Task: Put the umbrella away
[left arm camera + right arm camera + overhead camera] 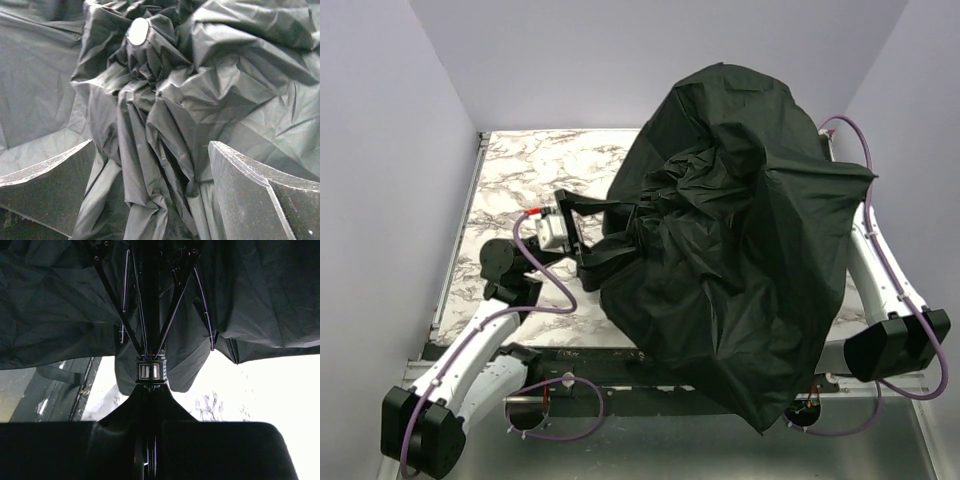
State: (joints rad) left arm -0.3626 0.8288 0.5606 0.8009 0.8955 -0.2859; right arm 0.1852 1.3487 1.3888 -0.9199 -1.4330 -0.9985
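Currently the umbrella (740, 230) is half collapsed, its crumpled black canopy draped over the right side of the marble table (520, 170) and hanging past the near edge. The left gripper (151, 145) has its fingers (45, 185) spread wide, with bunched fabric between them, unclamped. Under the canopy, the right gripper (149, 390) is closed on the shaft just below the runner (149, 371).
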